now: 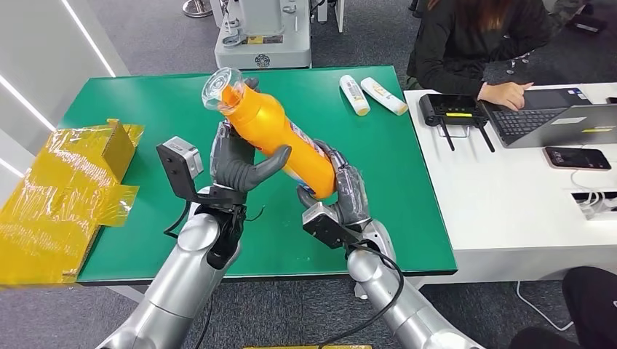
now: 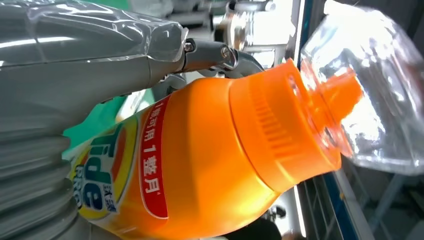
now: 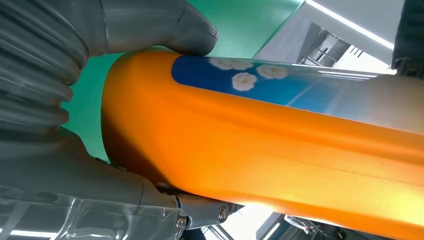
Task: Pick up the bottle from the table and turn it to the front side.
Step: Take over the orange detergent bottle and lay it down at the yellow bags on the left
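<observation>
We have the orange bottle [image 1: 280, 138] lifted clear of the green table [image 1: 145, 102], slanting above its middle with the clear cap [image 1: 220, 87] pointing up and away from us. Our left hand [image 1: 236, 163] is open around the upper body just below the shoulder, thumb reaching across the front, while our right hand [image 1: 342, 193] clasps the base end. Holding only the base end, we judge, lets one hand steady the bottle while the other rolls it about its long axis. The left wrist view shows a label with printed characters [image 2: 150, 155] (likely the front), while the right wrist view shows a blue panel with white flowers [image 3: 240, 75]. Two small white bottles [image 1: 371, 94] lie at the table's far edge, close together, and a person works at a laptop [image 1: 553, 120] on the neighbouring white desk [image 1: 509, 211].
</observation>
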Controlling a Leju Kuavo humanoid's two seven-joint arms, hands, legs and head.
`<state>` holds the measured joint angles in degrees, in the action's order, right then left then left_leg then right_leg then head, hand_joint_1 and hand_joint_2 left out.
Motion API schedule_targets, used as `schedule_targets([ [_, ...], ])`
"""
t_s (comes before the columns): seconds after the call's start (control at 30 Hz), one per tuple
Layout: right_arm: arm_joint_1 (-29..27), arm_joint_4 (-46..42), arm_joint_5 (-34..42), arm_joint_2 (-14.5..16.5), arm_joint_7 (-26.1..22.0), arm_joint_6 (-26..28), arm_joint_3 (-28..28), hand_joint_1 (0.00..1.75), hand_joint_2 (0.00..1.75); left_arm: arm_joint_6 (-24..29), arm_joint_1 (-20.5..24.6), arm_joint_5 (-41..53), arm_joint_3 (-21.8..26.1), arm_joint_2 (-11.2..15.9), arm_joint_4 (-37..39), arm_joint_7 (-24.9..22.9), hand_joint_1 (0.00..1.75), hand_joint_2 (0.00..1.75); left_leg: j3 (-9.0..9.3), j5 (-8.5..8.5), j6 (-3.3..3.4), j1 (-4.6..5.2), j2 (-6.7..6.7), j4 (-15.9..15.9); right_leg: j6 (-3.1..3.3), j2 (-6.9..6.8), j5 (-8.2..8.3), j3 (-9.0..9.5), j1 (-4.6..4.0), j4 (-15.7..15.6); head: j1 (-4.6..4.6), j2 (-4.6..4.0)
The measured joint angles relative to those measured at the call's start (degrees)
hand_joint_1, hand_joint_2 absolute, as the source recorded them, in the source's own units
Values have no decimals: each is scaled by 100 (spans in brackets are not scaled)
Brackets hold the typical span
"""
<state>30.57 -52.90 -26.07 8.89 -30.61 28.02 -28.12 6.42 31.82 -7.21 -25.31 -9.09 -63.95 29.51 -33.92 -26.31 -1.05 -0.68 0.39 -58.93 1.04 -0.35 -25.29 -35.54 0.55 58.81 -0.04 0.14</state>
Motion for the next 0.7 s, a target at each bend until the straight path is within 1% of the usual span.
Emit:
schedule_targets([
  [0.07, 38, 62, -38, 41, 5, 0, 5, 175, 175, 177, 54, 131, 1, -33, 71, 42, 0, 175, 0, 0, 0, 0, -1, 0, 0, -1, 0, 0, 0, 0, 1, 1],
  [0.17, 74, 144, -83, 77, 31, 0, 17, 175, 175, 264, 109, 186, 14, -58, 181, 58, 0, 175, -1, 0, 0, 0, -1, 0, 0, -1, 0, 0, 0, 0, 1, 2],
  [0.2, 81, 168, -85, 84, 39, 0, 23, 175, 175, 267, 123, 188, 22, -59, 216, 59, 40, 175, -1, 0, 0, 0, -1, 0, 0, -1, 0, 0, 0, 0, 0, 1],
  [0.3, 91, 233, -110, 98, 59, 3, 38, 175, 175, 245, 142, 149, 67, -66, 299, 58, 171, 175, 0, 0, 0, 0, -1, 0, 0, -1, 0, 0, 0, 0, -1, 0],
  [0.33, 93, 253, -138, 101, 74, 4, 42, 175, 175, 202, 142, 105, 94, -68, 322, 50, 175, 175, 0, 0, 0, 0, -1, 0, 0, -1, 0, 0, 0, 0, -1, 1],
  [0.53, 94, 368, -284, 103, 98, 32, 104, 175, 175, -364, 132, -214, 322, -47, 404, -120, 175, 175, 0, 0, 0, 0, 0, 0, 0, 0, 0, 0, 0, 0, 0, 2],
  [0.7, 82, 434, -338, 105, 59, 50, 128, 175, 175, -705, 112, -407, 464, -27, 408, -242, 175, 175, 0, 0, 0, 0, 0, 0, 0, 0, 0, 0, 0, 0, 0, 1],
])
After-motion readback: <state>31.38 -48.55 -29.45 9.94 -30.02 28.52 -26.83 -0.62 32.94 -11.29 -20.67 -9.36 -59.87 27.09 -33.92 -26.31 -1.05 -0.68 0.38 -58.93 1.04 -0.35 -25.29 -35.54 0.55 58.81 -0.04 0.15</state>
